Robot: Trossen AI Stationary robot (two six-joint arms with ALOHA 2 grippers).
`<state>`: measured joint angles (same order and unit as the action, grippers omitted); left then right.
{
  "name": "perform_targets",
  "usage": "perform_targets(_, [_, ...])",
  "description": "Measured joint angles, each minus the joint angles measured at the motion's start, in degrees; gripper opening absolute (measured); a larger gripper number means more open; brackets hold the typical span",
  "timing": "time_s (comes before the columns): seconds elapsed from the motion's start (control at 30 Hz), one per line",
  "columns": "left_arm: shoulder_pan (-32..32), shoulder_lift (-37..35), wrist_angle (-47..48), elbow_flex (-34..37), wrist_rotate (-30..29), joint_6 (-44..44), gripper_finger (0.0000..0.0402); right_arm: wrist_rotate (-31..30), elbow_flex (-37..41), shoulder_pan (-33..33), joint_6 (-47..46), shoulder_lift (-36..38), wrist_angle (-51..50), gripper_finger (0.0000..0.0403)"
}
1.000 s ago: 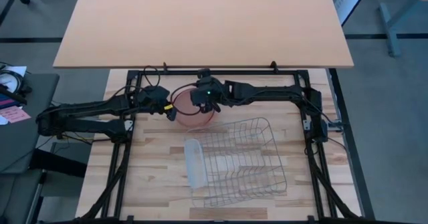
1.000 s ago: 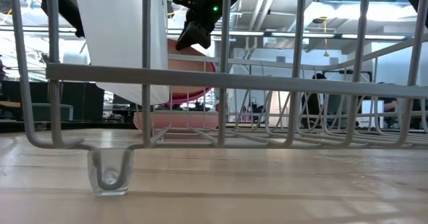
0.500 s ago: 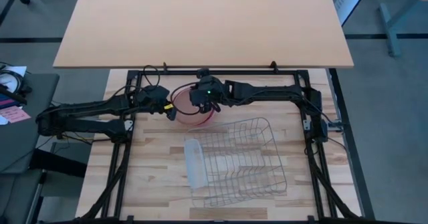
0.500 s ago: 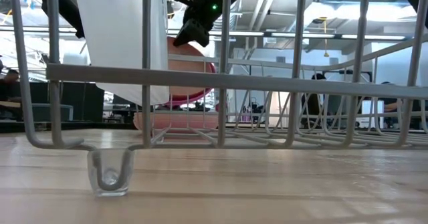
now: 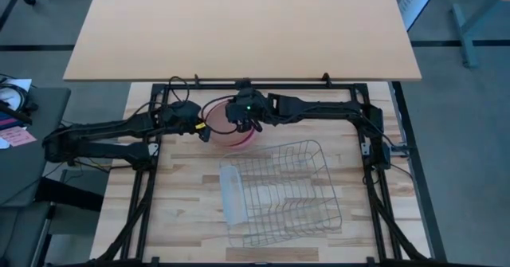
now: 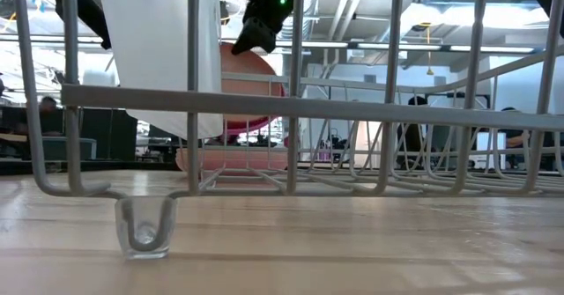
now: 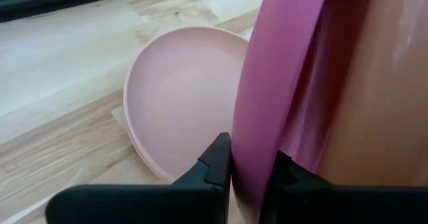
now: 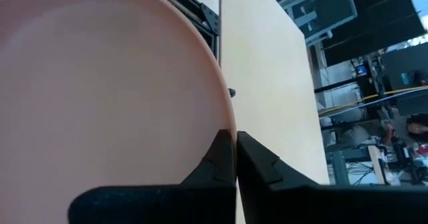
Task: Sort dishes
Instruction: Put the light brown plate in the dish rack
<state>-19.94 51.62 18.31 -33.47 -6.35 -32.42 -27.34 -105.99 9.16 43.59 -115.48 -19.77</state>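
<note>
Magenta plastic fills the left wrist view: the left hand [image 7: 251,167] has its fingers clamped on the rim of a magenta plate [image 7: 281,83], which stands on edge, with an orange-tan plate [image 7: 374,90] pressed against its far face. The right hand [image 8: 235,154] is pinched tight on the rim of that tan plate [image 8: 100,83], so both hands meet at one raised pair of plates from opposite sides. My reading is that the left hand steadies the magenta plate while the right peels the tan one off it, a way of separating two dishes that cling together.

Below and beyond the left hand, a pale pink plate [image 7: 180,97] lies flat on the wooden table [image 7: 60,77], seemingly the top of a low stack, though how many lie under it I cannot tell. In the low view the lifted plates [image 6: 251,84] hang above that stack [image 6: 231,158], under the right hand [image 6: 256,33].

In the high view the two hands, left [image 5: 202,127] and right [image 5: 247,124], sit close together over the plates [image 5: 231,131], at the table's far side. The wire rack [image 5: 291,191] stands on the near side of the right hand, apart from it, and holds no plate that I can see. A translucent white tray [image 5: 231,194] leans at the rack's end nearer the left arm. The raised plates probably belong in the rack's slots, which explains holding them upright.
</note>
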Motion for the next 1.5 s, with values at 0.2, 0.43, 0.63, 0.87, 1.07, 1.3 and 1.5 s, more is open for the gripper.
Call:
perform_targets(0.2, [0.1, -1.7, 1.3, 0.2, 0.0, 0.9, 0.0025, -2.5, -6.3, 0.0, -0.5, 0.2, -5.8, 0.0001])
perform_targets(0.43, [0.0, -1.9, 0.2, 0.1, -1.0, 1.7, 0.0025, -2.4, -13.8, -0.1, -1.3, 0.2, -14.6, 0.0])
perform_targets(0.63, [0.0, -1.9, 0.3, 0.1, -2.9, 2.0, 0.0025, -5.3, -26.3, -0.9, -2.3, 0.2, -27.0, 0.0])
perform_targets(0.87, [-3.0, -1.6, -0.4, 0.0, -2.9, 1.1, 0.0025, -6.0, -26.8, -3.7, -9.9, 9.1, -36.8, 0.0])
perform_targets(1.07, [-6.1, 1.2, -1.9, 0.0, 1.1, 0.6, 0.0025, -5.8, -26.8, -6.5, -15.5, 15.2, -40.0, 0.0])
perform_targets(1.3, [-6.4, 5.3, -5.3, 0.0, 4.6, 0.2, 0.0025, -5.6, -26.8, -9.5, -19.1, 18.2, -44.5, 0.0])
perform_targets(1.5, [-7.2, 10.1, -5.5, 0.0, 5.3, 0.2, 0.0025, -5.6, -26.7, -10.8, -22.7, 17.9, -49.5, 0.0])
